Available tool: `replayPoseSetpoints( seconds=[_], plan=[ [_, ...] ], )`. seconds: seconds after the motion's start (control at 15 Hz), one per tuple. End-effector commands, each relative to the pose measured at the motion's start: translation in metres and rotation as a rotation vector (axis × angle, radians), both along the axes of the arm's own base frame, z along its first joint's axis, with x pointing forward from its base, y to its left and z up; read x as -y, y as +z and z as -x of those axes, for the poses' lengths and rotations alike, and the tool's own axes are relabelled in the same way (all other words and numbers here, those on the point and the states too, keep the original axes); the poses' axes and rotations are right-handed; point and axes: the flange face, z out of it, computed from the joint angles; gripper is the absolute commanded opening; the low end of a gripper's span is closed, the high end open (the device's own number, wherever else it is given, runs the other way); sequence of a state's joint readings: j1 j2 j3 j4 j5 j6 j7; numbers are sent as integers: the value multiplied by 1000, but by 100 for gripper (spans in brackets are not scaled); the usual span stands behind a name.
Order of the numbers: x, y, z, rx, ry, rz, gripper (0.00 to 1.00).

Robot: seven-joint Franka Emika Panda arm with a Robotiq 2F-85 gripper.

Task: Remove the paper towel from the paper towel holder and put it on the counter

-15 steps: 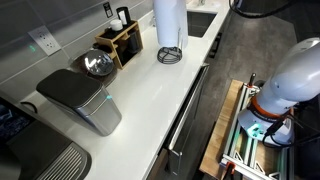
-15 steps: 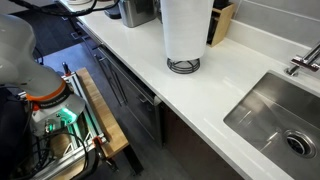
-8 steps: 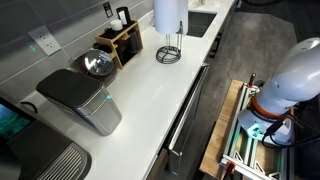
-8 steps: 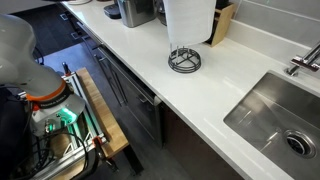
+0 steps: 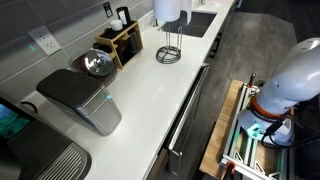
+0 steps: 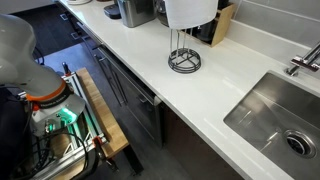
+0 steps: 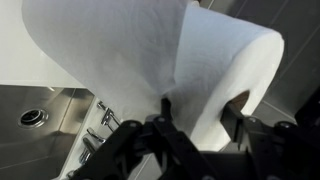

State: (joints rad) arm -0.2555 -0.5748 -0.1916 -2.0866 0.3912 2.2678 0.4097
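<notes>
The paper towel (image 6: 190, 10) hangs in the air directly over the paper towel holder's base, its upper part cut off by the top edge in both exterior views. The wire post stands bare up to the roll's lower edge; whether the core is fully free of it cannot be told. Keeping the roll plumb over the post looks deliberate, since a sideways pull would likely drag or tip the light base.

In the wrist view the gripper (image 7: 200, 122) has one dark finger in the roll's core and the other pressed into the soft white paper from outside, closed on the roll and carrying its weight. The paper dents visibly under the squeeze.

The holder's round base rests flat on the white counter (image 6: 225, 90), with the wooden caddy (image 5: 122, 40) near it against the wall and the steel sink (image 6: 275, 120) further along. Bare countertop beside the base offers a place to set the roll down, probably once it is raised a little more.
</notes>
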Motion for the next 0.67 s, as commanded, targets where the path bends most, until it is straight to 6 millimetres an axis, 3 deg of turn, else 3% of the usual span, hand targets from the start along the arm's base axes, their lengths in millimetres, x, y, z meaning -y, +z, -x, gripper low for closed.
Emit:
replayPoseSetpoints(
  seconds=[0.0,0.33,0.6],
  plan=[
    [2,31,18,46,3,17,27],
    [0,63,40,133,-1,45,27],
    [-8,76,55,166,15,66,27]
  ],
)
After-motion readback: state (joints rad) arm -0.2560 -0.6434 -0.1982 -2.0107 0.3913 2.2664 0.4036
